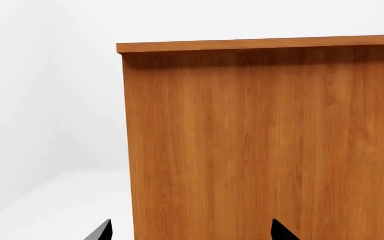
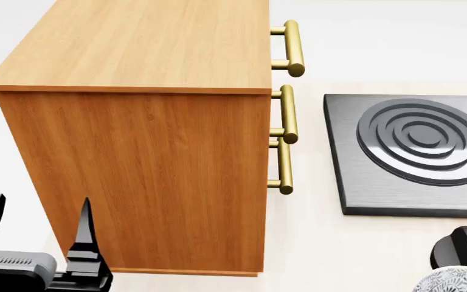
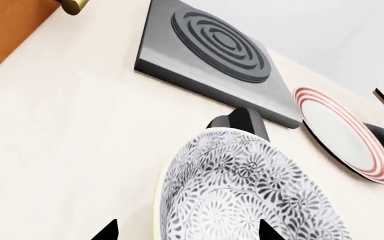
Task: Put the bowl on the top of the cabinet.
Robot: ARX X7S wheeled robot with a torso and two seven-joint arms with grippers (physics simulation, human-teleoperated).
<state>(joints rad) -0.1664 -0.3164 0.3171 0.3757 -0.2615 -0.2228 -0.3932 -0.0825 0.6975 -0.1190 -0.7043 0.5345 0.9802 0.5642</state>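
The bowl (image 3: 245, 195), white with a dense dark grey floral pattern, rests on the pale counter close under my right gripper (image 3: 186, 232). That gripper is open: one fingertip shows beside the bowl's rim, the other in front of its patterned side. In the head view only the bowl's edge (image 2: 459, 283) shows, at the bottom right corner. The orange-brown cabinet (image 2: 136, 152) stands to the left with a bare top (image 2: 136, 42) and three brass handles (image 2: 286, 115). My left gripper (image 2: 37, 222) is open and empty, facing the cabinet's side wall (image 1: 259, 140) below its top edge.
A grey slab with raised concentric rings (image 2: 416, 152) lies right of the cabinet. A black rounded object (image 2: 461, 246) sits between the slab and the bowl. A flat white plate with red rings (image 3: 342, 132) lies beyond the slab. The counter (image 2: 323, 243) is pale cream.
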